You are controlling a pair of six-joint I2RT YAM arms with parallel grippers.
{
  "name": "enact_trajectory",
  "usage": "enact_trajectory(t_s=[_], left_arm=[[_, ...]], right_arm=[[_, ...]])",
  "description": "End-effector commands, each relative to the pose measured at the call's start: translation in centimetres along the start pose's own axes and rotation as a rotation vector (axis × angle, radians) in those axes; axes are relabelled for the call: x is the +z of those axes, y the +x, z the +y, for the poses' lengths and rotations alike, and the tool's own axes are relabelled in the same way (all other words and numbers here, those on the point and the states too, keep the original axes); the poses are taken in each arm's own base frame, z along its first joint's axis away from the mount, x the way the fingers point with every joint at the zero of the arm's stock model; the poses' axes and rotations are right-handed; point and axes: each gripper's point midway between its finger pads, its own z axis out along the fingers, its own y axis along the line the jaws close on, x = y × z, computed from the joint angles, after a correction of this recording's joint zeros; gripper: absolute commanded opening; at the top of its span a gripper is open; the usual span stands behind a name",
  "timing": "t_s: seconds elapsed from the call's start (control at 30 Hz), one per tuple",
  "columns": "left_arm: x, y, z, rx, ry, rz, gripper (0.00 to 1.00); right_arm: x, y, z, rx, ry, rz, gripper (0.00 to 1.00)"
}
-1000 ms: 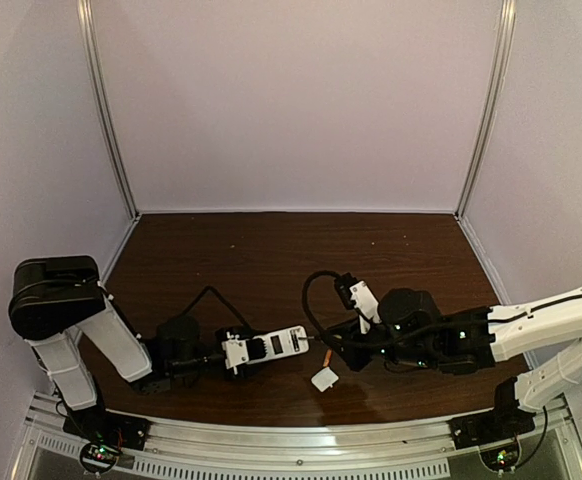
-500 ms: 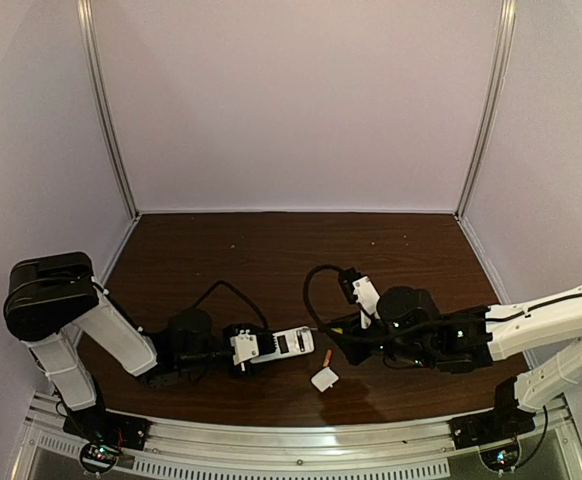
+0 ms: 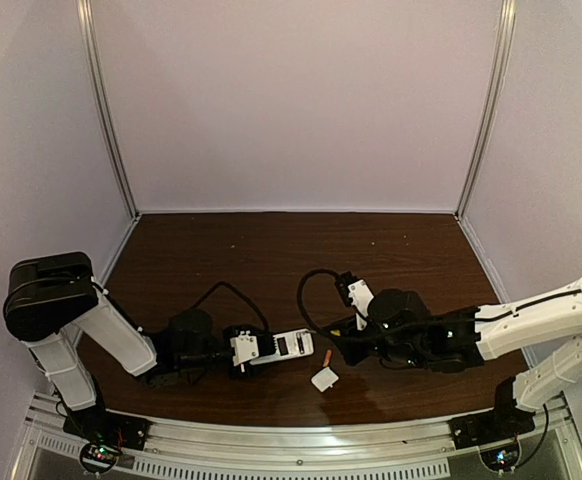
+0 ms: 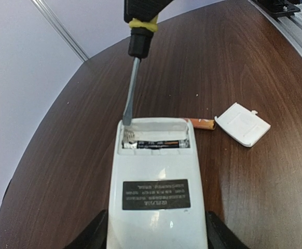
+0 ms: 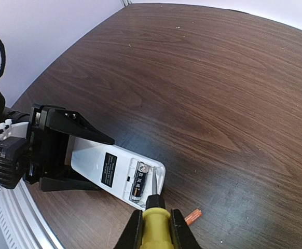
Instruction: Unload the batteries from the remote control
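Note:
The remote control [image 4: 159,192] lies white back up with its dark label showing, and its battery compartment is open. My left gripper [image 4: 157,234] is shut on its near end; it also shows in the top view [image 3: 241,350]. One dark battery [image 4: 156,144] still sits in the compartment, also seen from the right wrist [image 5: 139,182]. An orange battery [image 4: 202,123] lies on the table beside the remote's far end [image 3: 327,357]. My right gripper [image 5: 158,236] is shut on the yellow-handled screwdriver [image 5: 159,225], whose tip is in the empty slot of the compartment next to the dark battery.
The small white square cover [image 4: 243,123] lies on the dark wooden table [image 3: 271,260] just right of the remote's far end, near the front edge [image 3: 325,379]. The metal rail [image 3: 301,440] runs along the near side. Walls close the back and both sides.
My left gripper has carried the remote a little to the right, towards the screwdriver. My right arm has edged slightly left, so the tip now sits in the compartment.

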Motion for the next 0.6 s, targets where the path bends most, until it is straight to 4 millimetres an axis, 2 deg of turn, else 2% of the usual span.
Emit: enact_trajectory(t_s=[0.0, 0.57], left_arm=[[-0.09, -1.99, 0.79, 0.009, -0.021, -0.066, 0.00], [-0.10, -2.15, 0.49, 0.019, -0.014, -0.070, 0.00]], right_arm=[[0.70, -0.32, 0.15, 0.020, -0.014, -0.007, 0.00], [1.44, 0.28, -0.42, 0.057, -0.059, 0.006, 0.00]])
